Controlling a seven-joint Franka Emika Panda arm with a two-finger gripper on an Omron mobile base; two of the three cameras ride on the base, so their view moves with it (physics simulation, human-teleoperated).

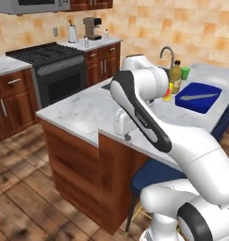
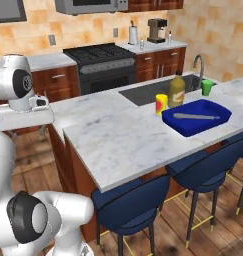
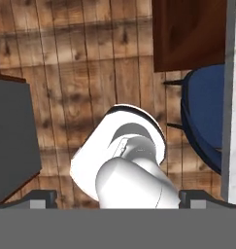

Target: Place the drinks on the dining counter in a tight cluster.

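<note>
Barely begun: gripper point(image 3: 117, 198) spread wide and empty, pointing down at the wood floor point(image 3: 85, 63).

Outward from the hand, a navy stool point(image 3: 207, 121) sits at three o'clock beside the dining counter point(image 2: 128, 140). At the counter's far end, the amber juice jug point(image 2: 176, 89) stands by the sink, with a yellow cup point(image 2: 161, 104), green cup point(image 2: 207, 87) and blue tray point(image 2: 195, 116) near it; nothing looks clustered. Base views show these; the hand view adds the floor.

Bright even rendered light, soft shadows, perhaps slightly blurry

Blue tray point(image 2: 213, 120), green cup point(image 2: 207, 87)
</note>
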